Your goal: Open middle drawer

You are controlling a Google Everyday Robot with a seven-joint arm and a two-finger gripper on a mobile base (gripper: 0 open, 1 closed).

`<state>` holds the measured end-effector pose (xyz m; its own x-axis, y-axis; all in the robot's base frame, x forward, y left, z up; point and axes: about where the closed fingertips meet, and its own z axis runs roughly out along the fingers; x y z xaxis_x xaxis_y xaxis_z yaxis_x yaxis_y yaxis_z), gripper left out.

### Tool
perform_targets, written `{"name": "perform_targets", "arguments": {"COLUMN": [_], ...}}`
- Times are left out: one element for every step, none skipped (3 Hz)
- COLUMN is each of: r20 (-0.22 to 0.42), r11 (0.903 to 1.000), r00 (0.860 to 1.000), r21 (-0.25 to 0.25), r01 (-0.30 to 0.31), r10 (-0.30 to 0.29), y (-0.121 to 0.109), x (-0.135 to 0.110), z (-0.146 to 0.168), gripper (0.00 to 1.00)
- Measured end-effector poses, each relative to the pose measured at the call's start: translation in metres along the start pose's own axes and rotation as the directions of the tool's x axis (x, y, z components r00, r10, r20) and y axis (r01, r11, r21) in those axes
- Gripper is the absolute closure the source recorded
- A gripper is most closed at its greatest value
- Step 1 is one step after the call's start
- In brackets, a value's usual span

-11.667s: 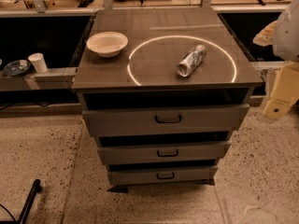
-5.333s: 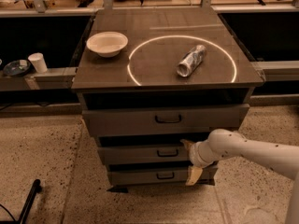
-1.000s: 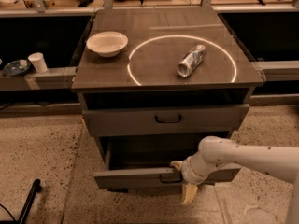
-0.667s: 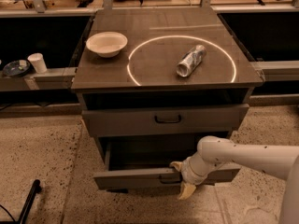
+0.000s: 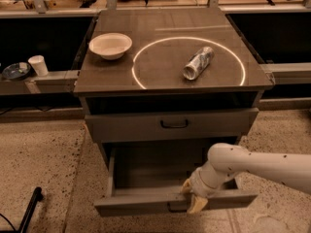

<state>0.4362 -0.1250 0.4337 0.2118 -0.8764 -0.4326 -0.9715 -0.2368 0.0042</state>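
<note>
— Since the frame five seconds back, the middle drawer (image 5: 136, 204) had gone from shut to pulled well out toward 6 o'clock. Even against the frame under a second old, its front sat a touch nearer the camera.

— And the claw (image 5: 197, 201)?

— It had come along with it, low at 6 o'clock of the table (image 5: 160, 81), pressed up against the drawer front just at 3 o'clock of the small black handle (image 5: 176, 208). The white arm (image 5: 262, 166) reached in from 3 o'clock. The claw was about half open and spreading, not pinching the handle.

— So which step was it?

— The tail of the pull, I'd judge. The drawer's bare inside (image 5: 155, 166) showed below the top drawer (image 5: 146, 126), which stayed closed. The task looked all but done.

— What would the next move need?

— Either a last short draw straight toward 6 o'clock, kept level so the drawer did not bind on its runners, or a clean release and a retreat without nudging the front back in.

— Anything else shifted?

— Nothing on top: the bowl (image 5: 110, 45) at 10 o'clock and the can (image 5: 198, 62) lying inside the light ring (image 5: 146, 52) sat as before.
</note>
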Motion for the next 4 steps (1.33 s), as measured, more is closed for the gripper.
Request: {"name": "perform_targets", "arguments": {"r20": [0.014, 0.032, 0.032, 0.032], "r11": [0.9991, 0.9987, 0.9987, 0.9987], "r00": [0.999, 0.998, 0.998, 0.998], "r21": [-0.028, -0.013, -0.012, -0.012], "r01": [0.032, 0.050, 0.050, 0.050], "r10": [-0.032, -0.049, -0.050, -0.050], "y": [0.022, 0.028, 0.028, 0.028], "x": [-0.010, -0.019, -0.019, -0.019], "z": [-0.013, -0.026, -0.027, -0.027], "gripper": [0.33, 0.16, 0.00, 0.00]}}
